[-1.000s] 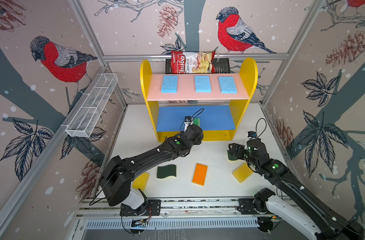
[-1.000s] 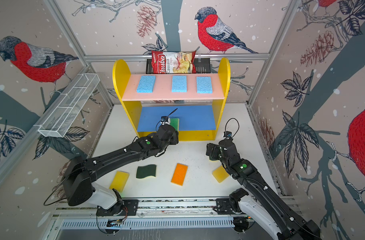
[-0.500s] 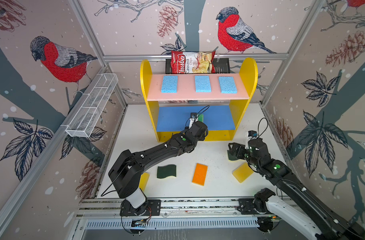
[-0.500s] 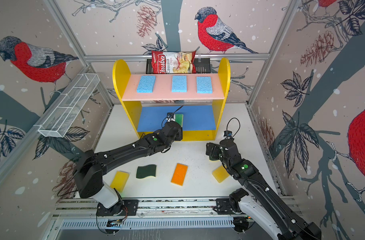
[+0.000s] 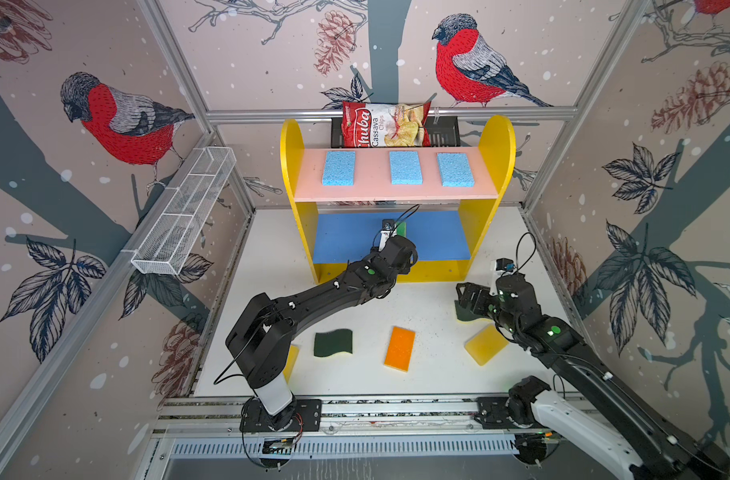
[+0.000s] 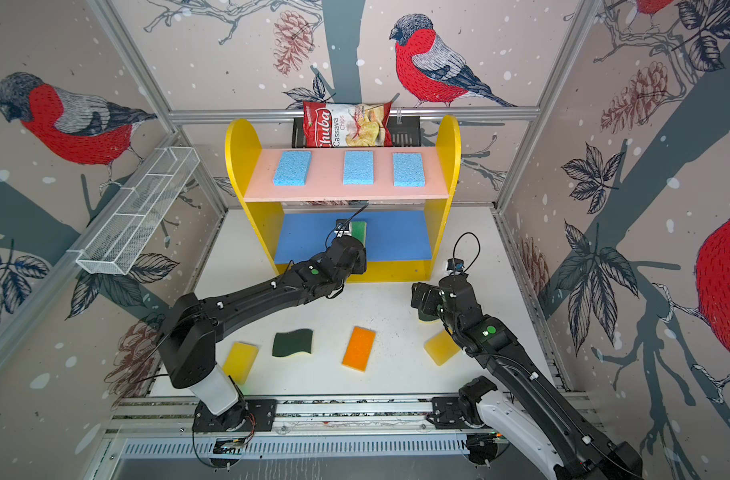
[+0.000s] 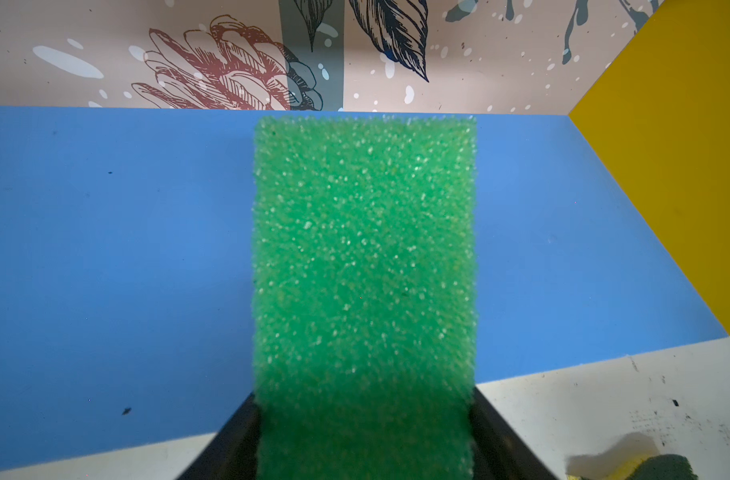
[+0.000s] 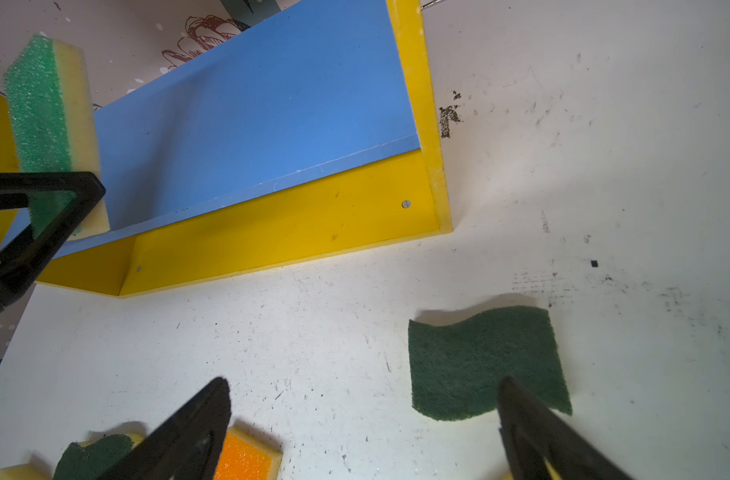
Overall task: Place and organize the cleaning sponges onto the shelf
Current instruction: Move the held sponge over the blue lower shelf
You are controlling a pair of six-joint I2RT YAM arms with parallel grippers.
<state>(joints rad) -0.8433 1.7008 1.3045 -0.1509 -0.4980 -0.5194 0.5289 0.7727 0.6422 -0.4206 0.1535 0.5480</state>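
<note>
Yellow foam first, right at the front edge of the white table (image 5: 430, 376): one yellow sponge (image 6: 240, 360) lies half tucked under the left arm. Along the same front strip sit a wavy dark-green sponge (image 5: 332, 343), an orange-topped sponge (image 5: 399, 348) and a second yellow sponge (image 5: 485, 344), each apart from the next.

A step further in, the right gripper (image 8: 363, 382) hangs well above the table with its claw spread wide and nothing between the fingers. One finger crosses the edge of the other wavy sponge (image 8: 479, 361), which lies flat on the table (in view only, without contact).

Further still, the left gripper (image 7: 363, 436) has its claw clenched on the green-topped sponge (image 7: 363, 249), pinching it across its width. The sponge reaches out over the blue middle board (image 5: 346, 237) of the shelf (image 5: 496, 137), about halfway along it. Whether it rests on the board I cannot say.

Up on the pink board (image 5: 371, 189), three light blue sponges (image 5: 338, 168) (image 5: 405, 167) (image 5: 455, 169) lie in a spaced row.

Behind the shelf a red chips bag (image 5: 382, 124) sits in a black rack (image 5: 442, 135), and a white wire basket (image 5: 184, 216) hangs on the left wall.
</note>
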